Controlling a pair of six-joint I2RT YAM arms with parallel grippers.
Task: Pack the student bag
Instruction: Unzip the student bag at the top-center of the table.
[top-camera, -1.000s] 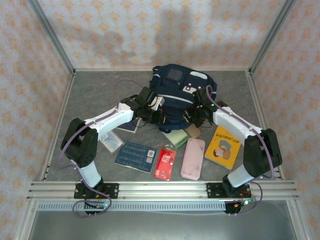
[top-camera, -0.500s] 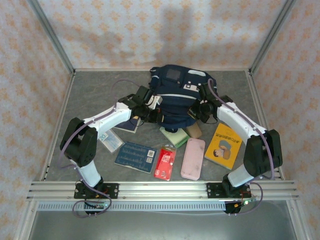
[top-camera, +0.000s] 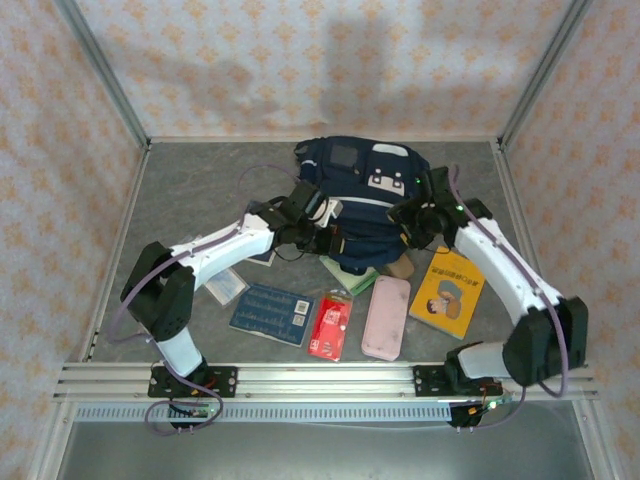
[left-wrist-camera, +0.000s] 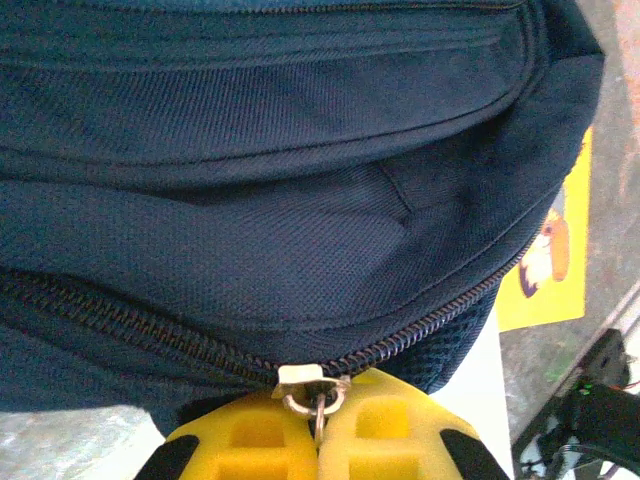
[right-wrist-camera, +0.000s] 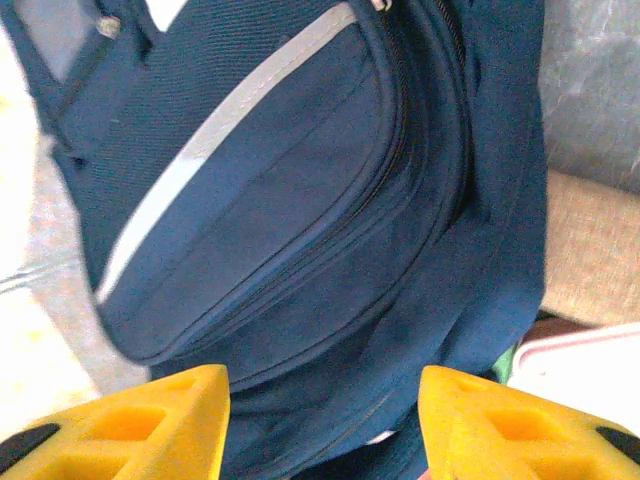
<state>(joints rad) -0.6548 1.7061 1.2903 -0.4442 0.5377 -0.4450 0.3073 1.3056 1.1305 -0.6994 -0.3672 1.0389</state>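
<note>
The student bag (top-camera: 362, 185), navy with white trim and a grey patch, lies at the back middle of the table. My left gripper (top-camera: 333, 237) is at its near edge. In the left wrist view it (left-wrist-camera: 320, 405) is shut on the metal zipper pull (left-wrist-camera: 319, 408), just below the slider (left-wrist-camera: 299, 376) on the bag (left-wrist-camera: 300, 200). My right gripper (top-camera: 408, 222) is at the bag's right side. Its yellow fingers (right-wrist-camera: 160, 420) stand apart over the bag's fabric (right-wrist-camera: 300, 200), and the gripper (right-wrist-camera: 325, 405) is open with nothing held.
In front of the bag lie a green notebook (top-camera: 352, 275), a tan item (top-camera: 402, 267), a pink case (top-camera: 386, 317), a yellow book (top-camera: 447, 292), a red packet (top-camera: 330, 325), a blue book (top-camera: 270, 312) and a clear sleeve (top-camera: 222, 283). Frame rails border the table.
My right gripper has opened and drawn back to the right. My left gripper, still shut on the zipper pull, has moved right along the bag's near edge. The bag shifted slightly.
</note>
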